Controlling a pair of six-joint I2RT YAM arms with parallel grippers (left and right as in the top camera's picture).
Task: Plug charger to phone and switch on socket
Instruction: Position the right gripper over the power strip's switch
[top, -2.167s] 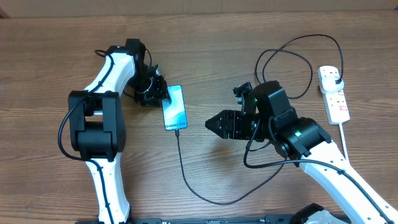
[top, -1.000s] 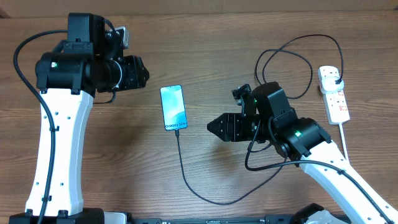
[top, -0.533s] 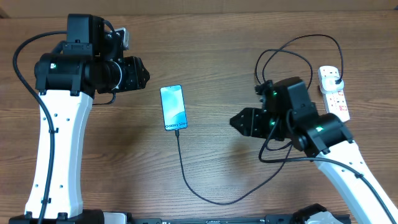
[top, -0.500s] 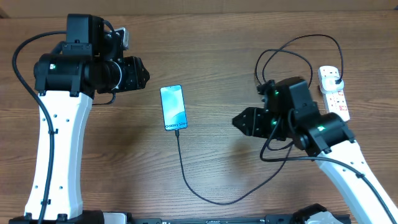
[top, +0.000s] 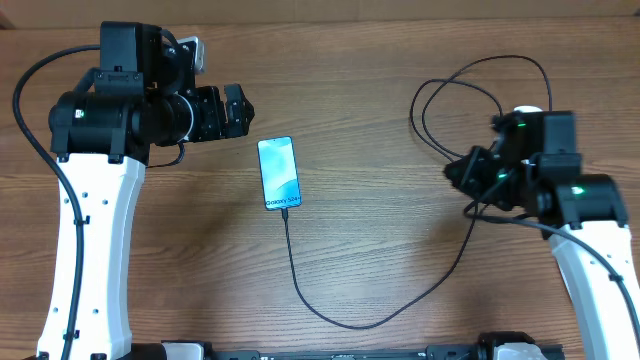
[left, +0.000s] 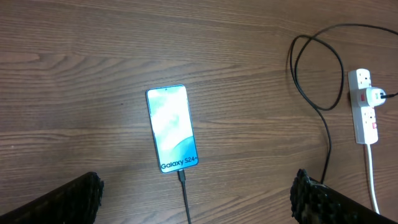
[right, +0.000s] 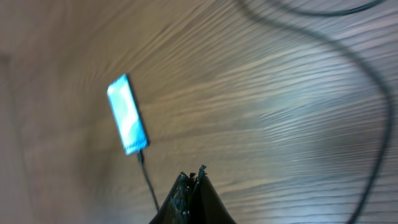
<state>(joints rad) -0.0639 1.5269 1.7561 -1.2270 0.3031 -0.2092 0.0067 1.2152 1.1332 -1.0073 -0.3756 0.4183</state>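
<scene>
A brown wood-grain bench is filling the views, and a pale strip is showing past its far edge at the top of the overhead view. The phone is lying flat left of centre with its screen glowing blue-teal. The charger is meeting its near short end by the dark text, then trailing toward the near edge and curving off to the right. The socket is lying near the right edge with its thick white cord running toward the near side, and the black cable is looping just beside it. Compared with a moment earlier, the right arm is now sitting far over to the right, covering most of the socket from above. The right pincer is now pressed shut on nothing, where before it was parted. The left pincer is now standing wide open, holding nothing and hovering up and left of the phone. The phone and cable are lying where they were. Bare wood is stretching between the phone and the right pincer, and more is lying open along the far side.
</scene>
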